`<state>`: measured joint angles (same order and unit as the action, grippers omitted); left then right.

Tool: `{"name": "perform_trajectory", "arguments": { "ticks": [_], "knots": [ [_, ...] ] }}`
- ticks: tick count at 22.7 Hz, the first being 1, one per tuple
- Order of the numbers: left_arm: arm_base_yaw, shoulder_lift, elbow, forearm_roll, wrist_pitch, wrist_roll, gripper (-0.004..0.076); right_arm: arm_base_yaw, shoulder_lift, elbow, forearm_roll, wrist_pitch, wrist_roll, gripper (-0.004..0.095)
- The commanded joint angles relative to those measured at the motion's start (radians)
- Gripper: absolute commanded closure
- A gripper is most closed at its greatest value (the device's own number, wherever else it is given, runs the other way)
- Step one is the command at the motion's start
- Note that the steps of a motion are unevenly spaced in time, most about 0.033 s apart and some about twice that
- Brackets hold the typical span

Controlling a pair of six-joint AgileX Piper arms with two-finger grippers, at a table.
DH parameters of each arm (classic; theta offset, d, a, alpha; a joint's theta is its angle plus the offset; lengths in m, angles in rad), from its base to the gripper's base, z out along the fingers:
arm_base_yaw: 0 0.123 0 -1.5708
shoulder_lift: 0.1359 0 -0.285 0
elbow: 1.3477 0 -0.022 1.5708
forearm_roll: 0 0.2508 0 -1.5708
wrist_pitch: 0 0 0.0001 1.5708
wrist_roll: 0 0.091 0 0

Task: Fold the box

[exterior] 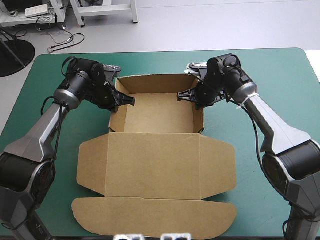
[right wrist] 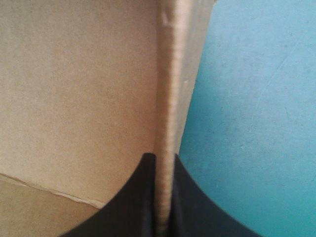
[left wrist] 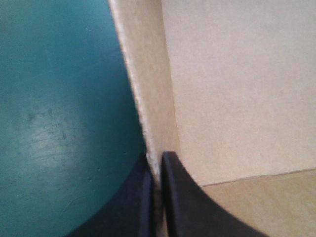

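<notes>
I am holding the box from both sides at once. It is sitting as an open tray toward the far middle of the teal-green surface, with its lid lying flat toward the near edge.

My left end effector is pinching the left wall, its black fingers all but closed, one inside the tray and one outside over the bare cover. My right end effector is doing the same on the right wall, clamped over its doubled top edge.

I am gripping each wall from above, I judge, because these side walls are folded-over board that would tend to spring open; squeezing them is pressing the fold tight and seating it against the floor of the tray. Working both sides together is also stopping the light tray from sliding.

The lid is lying untouched, so the walls look like the step in hand.
</notes>
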<state>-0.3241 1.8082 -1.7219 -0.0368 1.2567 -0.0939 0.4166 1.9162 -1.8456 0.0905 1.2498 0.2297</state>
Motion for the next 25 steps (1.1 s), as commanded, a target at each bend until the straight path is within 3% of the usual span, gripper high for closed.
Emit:
{"name": "perform_trajectory", "arguments": {
  "ticks": [1, 6, 10, 11, 12, 15, 17, 22, 25],
  "knots": [
    [-0.016, -0.015, -0.034, -0.054, -0.021, 0.003, 0.0733, 0.013, -0.058, -0.025, 0.023, -0.065, -0.028, 0.0908],
    [-0.016, 0.017, -0.034, -0.055, -0.013, 0.032, 0.0727, 0.013, -0.040, -0.025, -0.023, -0.047, -0.028, 0.0850],
    [-0.016, 0.021, -0.034, -0.062, -0.014, 0.046, 0.0669, 0.013, -0.016, -0.025, -0.041, -0.006, -0.028, 0.0618],
    [-0.016, 0.021, -0.034, -0.062, -0.014, 0.094, 0.0609, 0.013, -0.007, -0.025, -0.040, -0.004, -0.028, 0.0531],
    [-0.016, 0.021, -0.034, -0.062, -0.012, 0.116, 0.0579, 0.013, -0.002, -0.025, -0.044, -0.004, -0.028, 0.0508],
    [-0.016, 0.021, -0.034, -0.053, -0.053, 0.138, 0.0367, 0.013, 0.002, -0.029, -0.091, -0.021, -0.017, 0.0503],
    [-0.016, 0.021, -0.034, -0.053, -0.084, 0.138, 0.0278, 0.013, 0.000, -0.066, -0.131, 0.002, -0.017, 0.0503],
    [-0.016, 0.019, -0.043, 0.007, -0.117, 0.138, 0.0268, 0.013, -0.002, -0.176, -0.189, 0.002, -0.017, 0.0503],
    [-0.016, 0.017, -0.124, 0.099, -0.054, 0.157, 0.0268, 0.013, -0.018, -0.225, -0.203, 0.002, -0.024, 0.0505]
  ]
}}
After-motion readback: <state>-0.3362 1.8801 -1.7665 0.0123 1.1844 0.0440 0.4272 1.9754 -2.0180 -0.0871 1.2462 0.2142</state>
